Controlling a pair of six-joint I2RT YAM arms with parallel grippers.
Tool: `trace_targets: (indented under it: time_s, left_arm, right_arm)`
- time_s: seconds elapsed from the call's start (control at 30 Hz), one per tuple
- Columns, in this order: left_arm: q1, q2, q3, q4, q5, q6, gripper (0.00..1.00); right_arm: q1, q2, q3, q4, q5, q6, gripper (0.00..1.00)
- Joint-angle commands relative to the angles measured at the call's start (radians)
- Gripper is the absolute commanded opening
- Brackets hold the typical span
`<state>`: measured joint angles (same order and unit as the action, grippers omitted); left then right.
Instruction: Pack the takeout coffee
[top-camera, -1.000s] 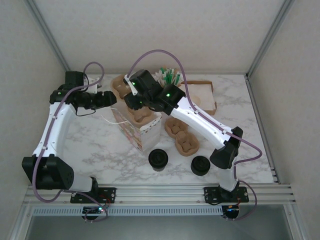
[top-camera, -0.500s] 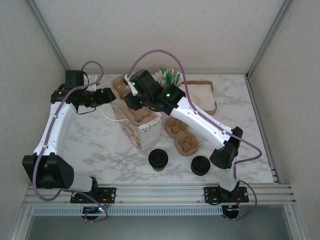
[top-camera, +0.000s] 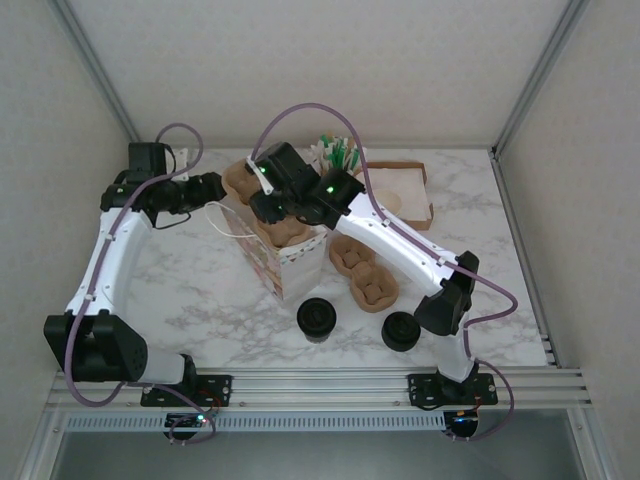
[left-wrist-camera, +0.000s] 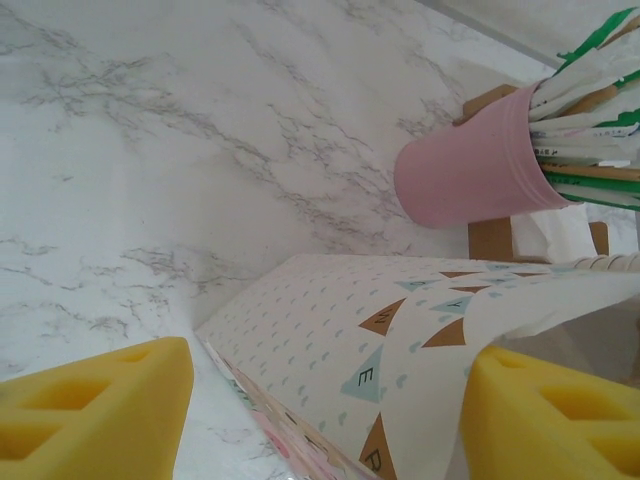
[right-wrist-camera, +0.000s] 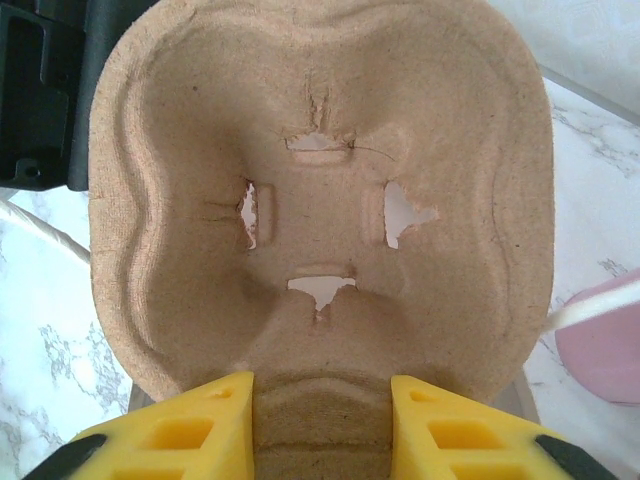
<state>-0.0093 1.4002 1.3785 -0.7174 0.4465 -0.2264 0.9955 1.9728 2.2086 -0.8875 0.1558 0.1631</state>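
– Right gripper (right-wrist-camera: 320, 420) was clamped on the cardboard tray (right-wrist-camera: 320, 200), over the paper bag (top-camera: 285, 262). Left gripper (left-wrist-camera: 330, 405) had its fingers apart above the bag's side.
– And the coffee?
– First coffee cup (top-camera: 317, 319) and second coffee cup (top-camera: 400, 331) sat unpacked on the table (top-camera: 200, 290). Most work remained, I'd judge.

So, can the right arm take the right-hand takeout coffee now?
Probably not yet: the right gripper is shut on the cup carrier over the paper bag. The takeout coffee itself stands unblocked near that arm's base.
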Motion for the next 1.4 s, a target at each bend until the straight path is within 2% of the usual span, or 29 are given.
trace_targets:
  time_s: [0.0,0.43,0.9,1.37]
  left_arm:
    - [0.009,-0.021,-0.009,0.023,-0.033,-0.025,0.69]
    - [0.014,-0.030,-0.015,0.026,-0.010,-0.034,0.69]
    - [0.013,-0.067,-0.027,0.017,-0.056,-0.033,0.69]
    - [0.013,-0.120,-0.052,0.046,-0.049,-0.031,0.71]
  right_arm:
    - [0.010,0.026,0.025,-0.052,-0.004,-0.013,0.33]
    - [0.010,0.082,0.076,-0.114,-0.002,-0.013,0.33]
    - [0.010,0.118,0.118,-0.162,0.017,0.000,0.33]
    - [0.011,0.146,0.131,-0.204,0.038,0.010,0.33]
